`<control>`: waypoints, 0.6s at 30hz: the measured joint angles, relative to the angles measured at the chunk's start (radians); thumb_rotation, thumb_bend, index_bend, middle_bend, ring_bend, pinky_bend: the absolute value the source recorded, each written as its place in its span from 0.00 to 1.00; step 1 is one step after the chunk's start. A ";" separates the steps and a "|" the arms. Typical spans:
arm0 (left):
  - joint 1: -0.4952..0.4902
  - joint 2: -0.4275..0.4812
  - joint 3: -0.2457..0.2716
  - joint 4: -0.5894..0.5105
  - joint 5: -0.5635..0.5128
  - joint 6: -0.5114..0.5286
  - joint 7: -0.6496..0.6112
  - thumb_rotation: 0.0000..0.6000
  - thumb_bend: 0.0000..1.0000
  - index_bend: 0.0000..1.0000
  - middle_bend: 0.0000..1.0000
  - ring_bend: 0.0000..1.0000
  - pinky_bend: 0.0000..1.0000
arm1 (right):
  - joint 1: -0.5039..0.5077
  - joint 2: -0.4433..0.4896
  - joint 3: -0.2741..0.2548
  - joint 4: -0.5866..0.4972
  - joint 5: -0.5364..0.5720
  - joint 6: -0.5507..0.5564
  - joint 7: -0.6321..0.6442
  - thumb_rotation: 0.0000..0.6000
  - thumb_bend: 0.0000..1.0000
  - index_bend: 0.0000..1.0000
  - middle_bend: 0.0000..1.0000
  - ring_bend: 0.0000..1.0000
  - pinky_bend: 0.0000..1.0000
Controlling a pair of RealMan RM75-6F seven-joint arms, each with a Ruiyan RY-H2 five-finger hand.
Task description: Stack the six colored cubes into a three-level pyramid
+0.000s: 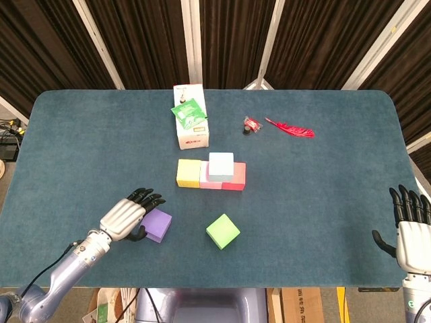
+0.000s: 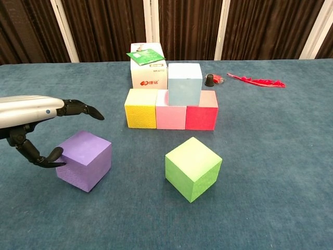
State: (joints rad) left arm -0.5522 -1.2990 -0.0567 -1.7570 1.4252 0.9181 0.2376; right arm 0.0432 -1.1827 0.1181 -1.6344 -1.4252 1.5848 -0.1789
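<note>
Purple cube (image 2: 85,160): at the left hand's right side, thumb touching its left face; turned corner-forward, no long axis.
Left hand (image 1: 126,217): fingers spread, not closed on the cube.
Green cube (image 1: 223,231): right of that hand, apart.
Right hand (image 1: 411,229): spread, holding nothing, far right.

Left hand (image 1: 126,217) spread at the purple cube's left side, beside the green cube (image 1: 223,231).
</note>
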 measured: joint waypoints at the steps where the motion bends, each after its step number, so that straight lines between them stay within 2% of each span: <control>1: 0.000 0.003 0.001 -0.005 0.001 0.002 -0.003 1.00 0.21 0.14 0.10 0.00 0.00 | 0.000 0.001 0.001 -0.001 0.003 -0.002 0.000 1.00 0.24 0.00 0.05 0.00 0.00; 12: 0.010 0.112 -0.007 -0.075 0.005 0.056 -0.028 1.00 0.21 0.15 0.09 0.00 0.00 | 0.002 -0.001 0.011 -0.004 0.026 -0.018 0.009 1.00 0.24 0.00 0.05 0.00 0.00; 18: 0.012 0.157 0.010 -0.100 -0.011 0.036 -0.048 1.00 0.21 0.14 0.09 0.00 0.00 | 0.002 -0.001 0.020 -0.007 0.052 -0.030 0.007 1.00 0.24 0.00 0.05 0.00 0.00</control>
State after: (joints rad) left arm -0.5400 -1.1417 -0.0465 -1.8572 1.4138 0.9538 0.1894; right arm 0.0456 -1.1840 0.1384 -1.6412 -1.3734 1.5548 -0.1720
